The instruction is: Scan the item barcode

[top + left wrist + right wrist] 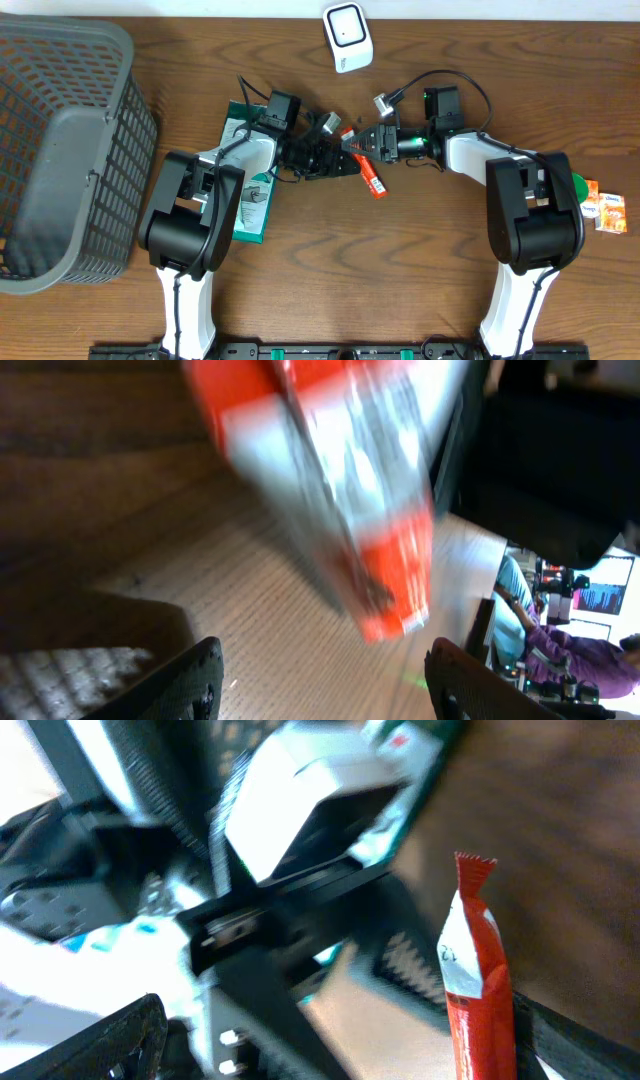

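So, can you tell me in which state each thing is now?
left gripper: open.
right gripper: open.
red packet: between the grippers, not clamped.
scanner: untouched, away from the packet.
basket: upright.
green package: flat, partly covered.

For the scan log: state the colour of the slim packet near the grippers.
Red-orange packet with a white label band; the right wrist view shows it best.
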